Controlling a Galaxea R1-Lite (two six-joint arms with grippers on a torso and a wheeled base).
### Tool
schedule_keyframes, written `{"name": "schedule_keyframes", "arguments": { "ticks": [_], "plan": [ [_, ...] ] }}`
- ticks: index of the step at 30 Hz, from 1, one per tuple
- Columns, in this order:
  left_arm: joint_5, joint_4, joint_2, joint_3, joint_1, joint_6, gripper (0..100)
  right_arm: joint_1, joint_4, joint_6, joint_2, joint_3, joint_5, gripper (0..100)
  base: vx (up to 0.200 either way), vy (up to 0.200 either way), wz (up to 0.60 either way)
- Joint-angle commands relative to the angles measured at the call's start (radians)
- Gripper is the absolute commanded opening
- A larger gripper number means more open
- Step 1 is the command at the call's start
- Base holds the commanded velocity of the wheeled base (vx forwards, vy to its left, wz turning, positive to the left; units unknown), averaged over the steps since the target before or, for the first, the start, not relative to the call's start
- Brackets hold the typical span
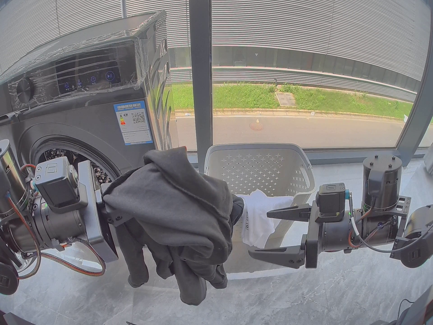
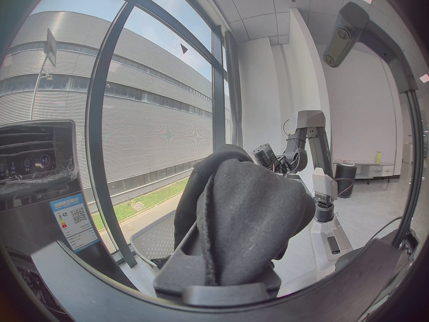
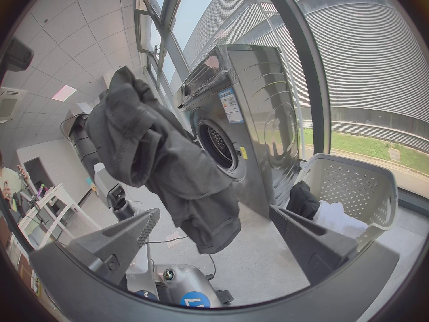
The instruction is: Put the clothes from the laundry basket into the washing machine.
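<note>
Reading the head view as a clock face, your left gripper (image 1: pixel 115 215) sits at about 9 o'clock. Its fingers are clamped tight on a dark grey garment (image 1: pixel 180 204). In the left wrist view you can see the fabric bunched up and pinched between the two fingers (image 2: pixel 178 267). The garment is up in the air at the centre of the view, draped over the fingers. Its sleeves and folds hang down toward 6 o'clock, and in the right wrist view the lowest fold hangs free of the floor (image 1: pixel 343 290).

The washing machine (image 1: pixel 90 113) stands at 10 o'clock, behind and above your left gripper. Its round opening (image 3: pixel 219 144) shows the perforated drum inside. From the head view, the held garment hangs just in front of the machine's lower right corner, between the machine and the laundry basket (image 1: pixel 257 152).

The white basket stands on the floor by the window, at about 4 o'clock from the centre. A white cloth (image 1: pixel 259 217) lies draped over its near rim, and a dark piece of clothing (image 3: pixel 303 200) lies inside just beside it.

Your right gripper (image 1: pixel 261 233) is at 3 to 4 o'clock. Its fingers are spread wide with nothing between them, pointing toward the basket's near side and the white cloth.
</note>
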Motion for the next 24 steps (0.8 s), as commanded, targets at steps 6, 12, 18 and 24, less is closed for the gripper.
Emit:
{"name": "schedule_keyframes", "arguments": {
  "ticks": [6,12,18,24],
  "plan": [
    [-0.005,-0.002,0.003,-0.023,0.002,0.0,0,0.074,-0.005,-0.016,0.113,-0.088,0.037,100,0.0,0.0,0.0],
    [-0.007,-0.002,0.0,-0.031,-0.012,0.0,0,0.105,-0.005,-0.016,0.162,-0.155,0.041,100,0.0,0.0,0.0],
    [-0.008,-0.002,0.001,-0.032,-0.035,0.0,0,0.114,-0.012,-0.024,0.182,-0.17,0.049,100,0.0,0.0,0.0],
    [-0.007,-0.002,0.001,-0.031,-0.047,0.0,0,0.116,-0.013,-0.024,0.2,-0.227,0.047,100,0.0,0.0,0.0]
  ]
}}
